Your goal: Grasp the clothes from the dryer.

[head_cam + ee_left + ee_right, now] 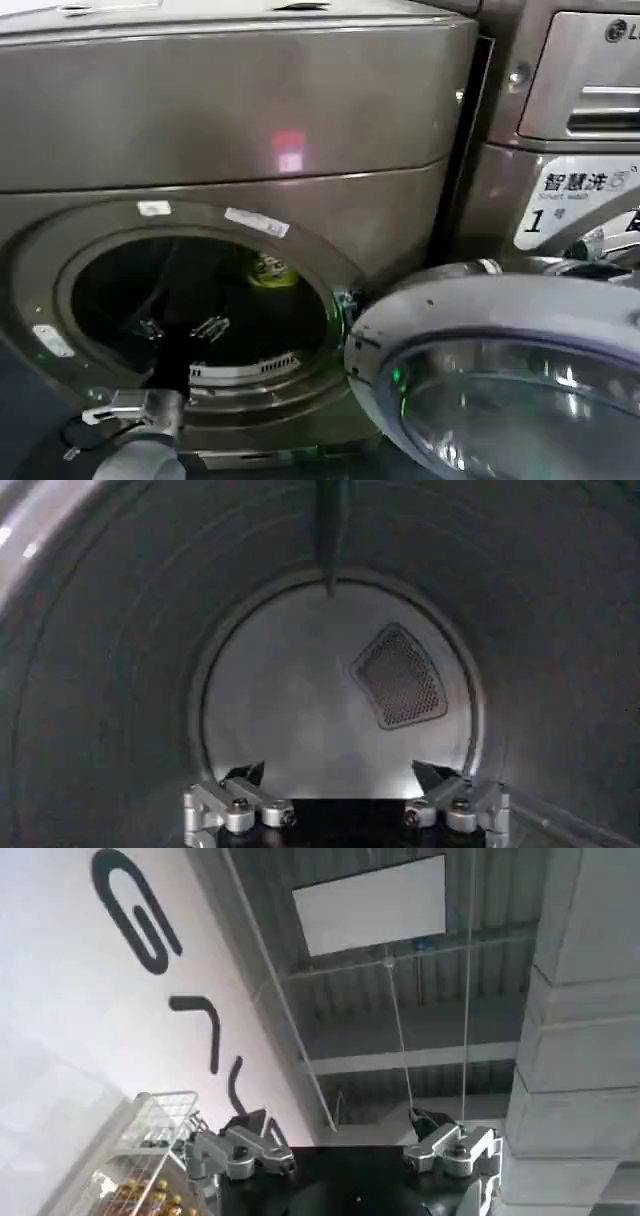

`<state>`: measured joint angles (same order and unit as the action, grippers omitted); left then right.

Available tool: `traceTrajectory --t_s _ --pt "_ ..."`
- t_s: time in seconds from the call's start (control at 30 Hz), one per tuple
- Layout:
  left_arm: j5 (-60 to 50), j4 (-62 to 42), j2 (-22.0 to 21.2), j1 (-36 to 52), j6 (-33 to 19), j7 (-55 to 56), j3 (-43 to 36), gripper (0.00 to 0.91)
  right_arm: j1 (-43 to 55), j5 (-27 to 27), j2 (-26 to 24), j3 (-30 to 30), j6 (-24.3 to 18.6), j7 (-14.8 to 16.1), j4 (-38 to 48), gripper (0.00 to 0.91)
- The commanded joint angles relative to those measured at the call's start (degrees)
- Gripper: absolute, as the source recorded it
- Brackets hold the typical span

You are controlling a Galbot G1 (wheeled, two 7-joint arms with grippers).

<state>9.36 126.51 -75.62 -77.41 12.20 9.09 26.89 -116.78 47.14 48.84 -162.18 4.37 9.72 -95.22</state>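
Left gripper (182, 328): held inside the dryer (240, 130) drum, fingers spread apart, nothing clasped.
Clothes (271, 269): seen deep in the drum.
Right gripper (340, 1138): fingers apart, pointed at the ceiling.

Second machine (560, 130) with white label (575, 200), wire basket (160, 1123), ceiling panel (370, 903)

Two machines, one garment, two grippers.
One dryer (230, 120) with one door (500, 370), one neighbouring machine (570, 110), one garment (270, 268) (inside the drum), one left gripper (340, 780), one right gripper (340, 1138).
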Motion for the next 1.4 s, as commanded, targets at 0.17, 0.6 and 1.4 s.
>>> traceTrajectory --t_s 0.17,0.6,1.4 --pt "0.09 0.21 0.12 -0.11 -0.06 0.01 0.12 0.907 -0.13 0.24 0.23 -0.22 0.03 -0.08 -0.09 0.907" --pt "0.08 -2.51 -0.18 2.94 -0.46 0.03 -0.32 0.907 -0.81 0.09 0.56 -0.63 1.03 -1.15 -0.47 0.907" --pt "-1.60 -51.29 -5.48 41.64 -7.14 -1.16 -7.20 0.907 -2.71 -2.18 -0.98 -3.91 2.15 -1.87 0.19 0.907"
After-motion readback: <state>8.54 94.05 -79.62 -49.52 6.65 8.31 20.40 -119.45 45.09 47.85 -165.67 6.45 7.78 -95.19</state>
